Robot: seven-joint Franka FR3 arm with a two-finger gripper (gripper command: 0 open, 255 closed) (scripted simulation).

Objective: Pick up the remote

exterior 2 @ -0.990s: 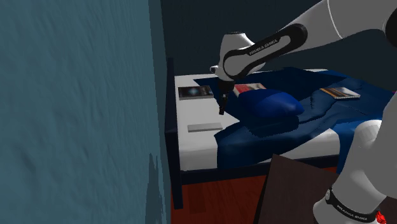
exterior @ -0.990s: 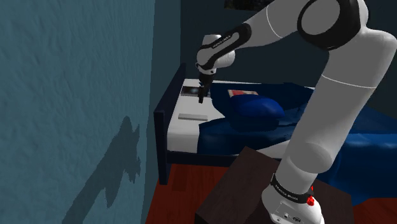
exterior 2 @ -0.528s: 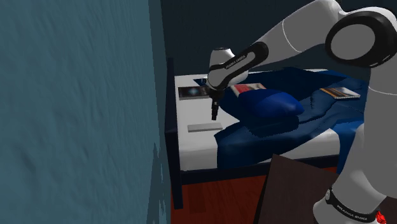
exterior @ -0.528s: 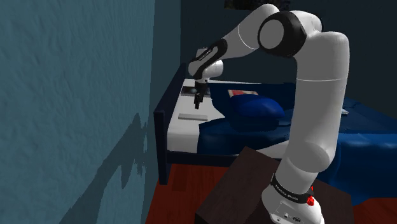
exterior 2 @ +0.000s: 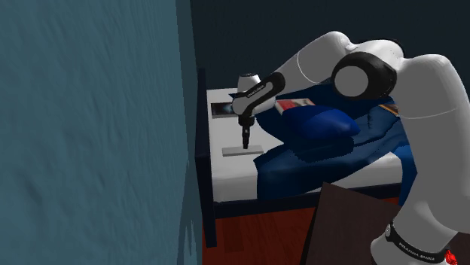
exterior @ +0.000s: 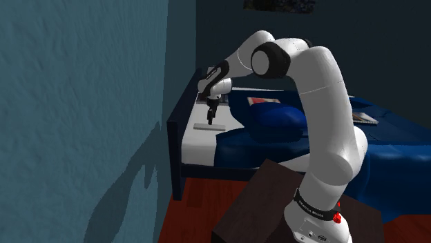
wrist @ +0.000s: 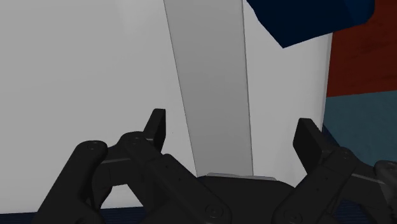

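Hanging low over the grey remote [exterior: 209,128], the jaws point straight down and stand wide open. The black fingers [wrist: 156,127] sit one on each side of the remote's long axis, neither touching it. The remote lies flat on the white sheet [exterior 2: 230,177] of the bed, near the dark headboard [exterior: 181,107]. A blue pillow [exterior 2: 320,124] lies just beside it, and a dark-covered book [exterior 2: 230,110] sits farther along the sheet.
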